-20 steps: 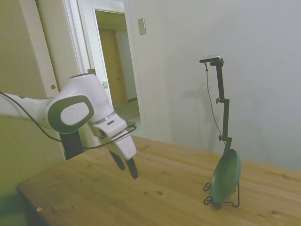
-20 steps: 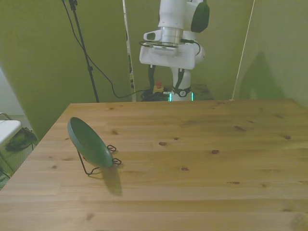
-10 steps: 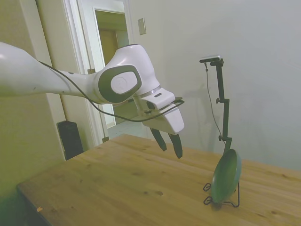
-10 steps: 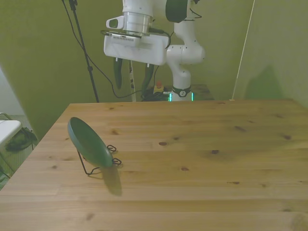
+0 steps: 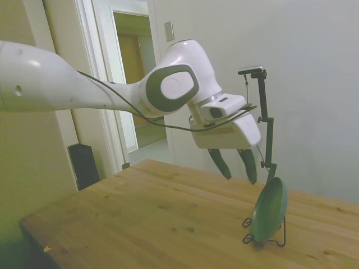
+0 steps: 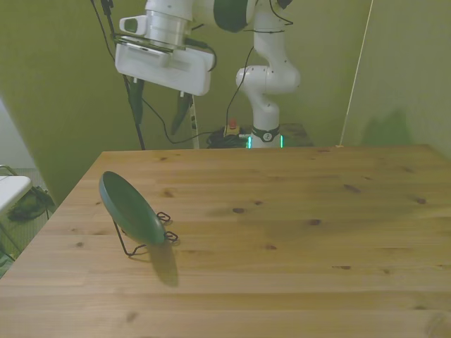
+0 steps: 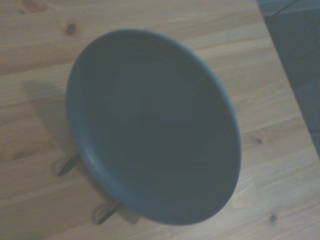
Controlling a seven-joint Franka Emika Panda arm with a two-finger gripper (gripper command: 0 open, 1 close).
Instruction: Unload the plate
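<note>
Round dark green plate [image 6: 131,209] leans tilted in wire rack [image 6: 148,239].

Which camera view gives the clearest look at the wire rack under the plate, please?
The front view: the wire rack shows its legs and loops beside the plate. The side view shows its feet and rear upright; the wrist view, only blurred feet.

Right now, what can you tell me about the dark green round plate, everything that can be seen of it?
The dark green round plate is smooth and shallow with a raised rim, and nothing lies in it. It stands on edge, leaning back in a thin black wire rack that touches its lower part. The rack sits on the wooden table, near the front view's left side. The white arm's end effector hangs open above the plate, apart from it.
</note>
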